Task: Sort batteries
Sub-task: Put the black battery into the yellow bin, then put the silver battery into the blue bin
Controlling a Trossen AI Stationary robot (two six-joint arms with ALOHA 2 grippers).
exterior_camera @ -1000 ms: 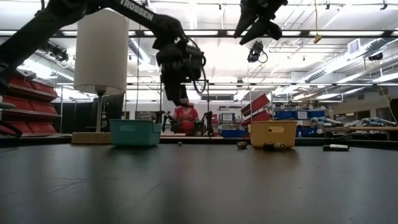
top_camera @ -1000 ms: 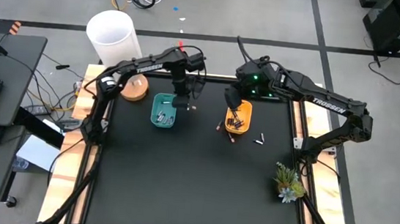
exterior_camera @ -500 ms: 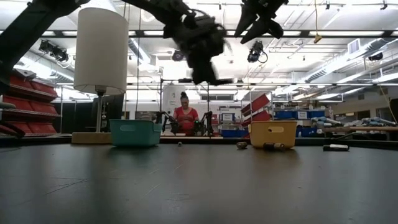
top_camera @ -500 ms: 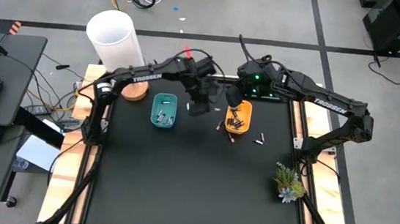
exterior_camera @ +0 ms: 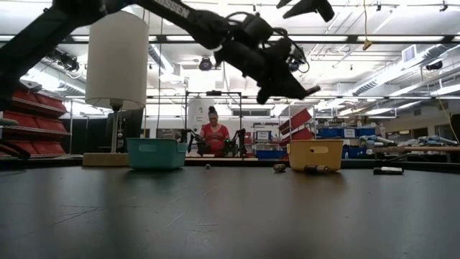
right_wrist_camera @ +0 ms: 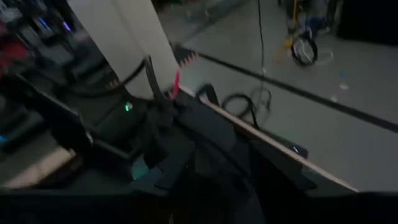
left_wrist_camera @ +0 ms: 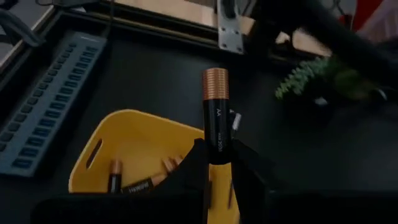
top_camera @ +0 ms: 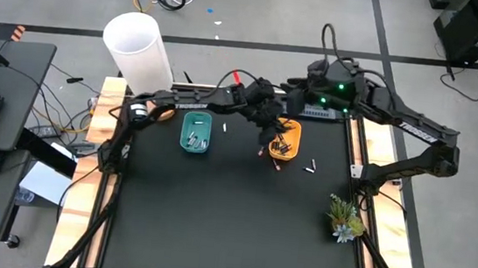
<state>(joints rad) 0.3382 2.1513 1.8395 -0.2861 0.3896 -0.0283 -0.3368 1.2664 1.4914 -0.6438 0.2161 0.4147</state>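
Note:
My left gripper hangs over the near-left rim of the yellow tray, shut on a dark battery with a copper end. The yellow tray holds several dark batteries; the teal tray holds whitish ones. Loose batteries lie on the black table: a whitish one right of the yellow tray, a dark one near it, and one beside the teal tray. My right gripper is raised high behind the yellow tray, open and empty. My left gripper pinches the dark battery by its plain lower end between the two fingers. The battery lies along the fingers and sticks out past their tips, copper end foremost. It is lifted clear above the yellow tray, and the gripper slants down toward the table's right.
A tall white cylinder and a round wooden piece stand at the far-left corner. A small plant sits by the right edge. A grey-blue strip lies along the far edge. The near half of the table is bare black mat.
My left gripper has swung from above the teal tray toward the table's right, ending over the yellow tray, and has tipped from pointing down to slanting sideways. My right gripper has risen and drawn back toward the far edge, away from the yellow tray.

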